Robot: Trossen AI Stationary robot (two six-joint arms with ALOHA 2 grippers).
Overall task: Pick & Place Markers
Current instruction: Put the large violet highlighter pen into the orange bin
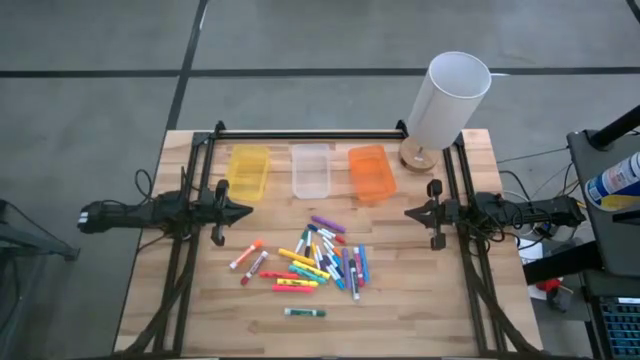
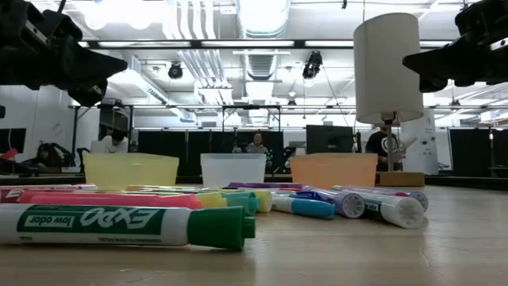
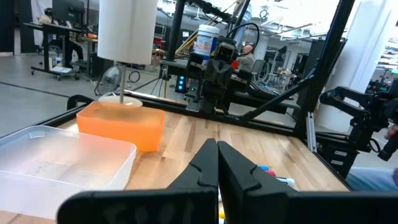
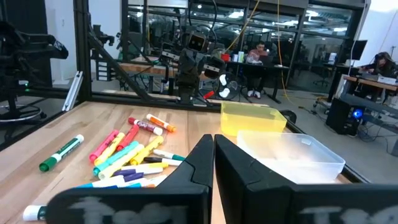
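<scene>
- From what I see, nothing is placed yet: the markers [image 1: 315, 258] all lie loose on the worktop [image 1: 440, 310], most in one heap at its middle, below the row of bins.
- A few lie apart from the heap: two orange-and-red ones [image 1: 248, 262] towards the left side, and a green-capped marker [image 1: 304, 313] alone near the front edge. In the low view that green one [image 2: 127, 225] is the closest thing to the camera.
- The yellow bin [image 1: 248, 170], clear bin [image 1: 310, 170] and orange bin [image 1: 371, 172] stand side by side behind the heap. I see no marker in any of them from above, and the left wrist view shows the clear bin [image 3: 59, 155] bare inside.
- So I judge the task to be at its very start, with every marker left to pick up and put away.
- My left claw [image 1: 240, 212] sits at the left of the worktop, just beside the yellow bin's front corner, pointing inward, well apart from the heap. Its fingers are pressed together, holding nothing, as its own wrist view shows [image 3: 217, 163].
- My right claw [image 1: 414, 212] mirrors it at the right side, near the orange bin, pointing inward. Its fingers are together too and empty [image 4: 213, 155].
- Both arms are stretched level above the worktop and touch nothing.
- A white lamp [image 1: 448, 100] stands at the back right corner, clear of the bins but near the right arm.
</scene>
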